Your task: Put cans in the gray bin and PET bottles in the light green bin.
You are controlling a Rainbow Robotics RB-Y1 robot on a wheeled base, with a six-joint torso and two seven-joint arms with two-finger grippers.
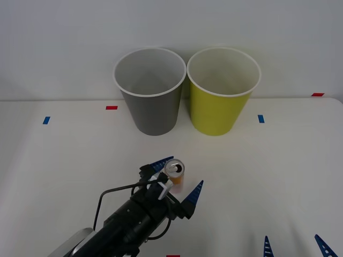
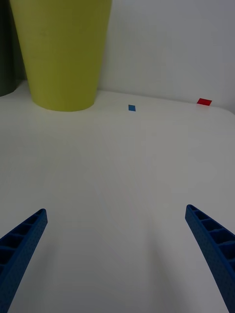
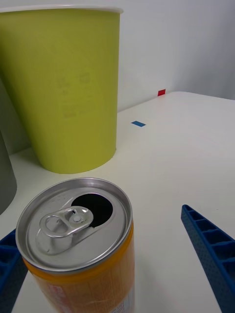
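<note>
A small orange can (image 1: 174, 174) with a silver top stands upright on the white table, in front of the two bins. My left gripper (image 1: 178, 179) is open around it, one finger close beside the can and the other well apart from it. The left wrist view shows the can (image 3: 78, 244) between the blue fingers (image 3: 210, 249), with its pull-tab opening facing up. The gray bin (image 1: 150, 91) and the light green bin (image 1: 222, 91) stand side by side at the back. At the near right my right gripper (image 1: 293, 246) hangs open over bare table. No PET bottles are in view.
Small red (image 1: 111, 107) and blue (image 1: 261, 118) tape marks lie on the table (image 1: 64, 160) beside the bins. A white wall rises right behind the bins. The right wrist view shows the light green bin (image 2: 61, 49) ahead of my right gripper (image 2: 115, 210).
</note>
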